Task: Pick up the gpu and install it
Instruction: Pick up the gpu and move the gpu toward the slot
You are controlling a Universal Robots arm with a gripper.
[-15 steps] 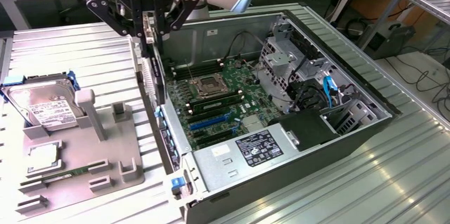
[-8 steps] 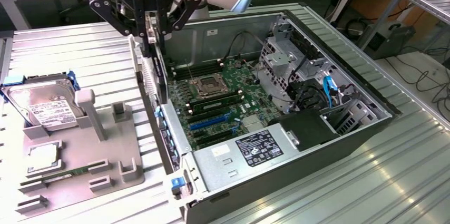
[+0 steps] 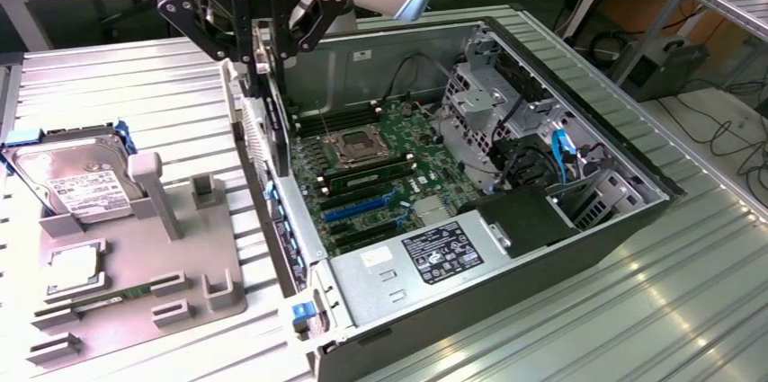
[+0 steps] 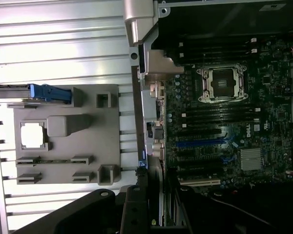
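Gripper [image 3: 265,60], upper left-centre in the exterior view, is clamped on the gpu [image 3: 279,130] by its top edge, and we see it hanging upright, edge-on, just over the rear wall of the open computer case [image 3: 528,274], likely so its lower edge faces the motherboard [image 3: 384,166] slots.

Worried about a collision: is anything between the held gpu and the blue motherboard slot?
Nothing visible does. The gpu, gripped upright by the gripper, hangs close to the case's rear wall; the blue slot lies bare.
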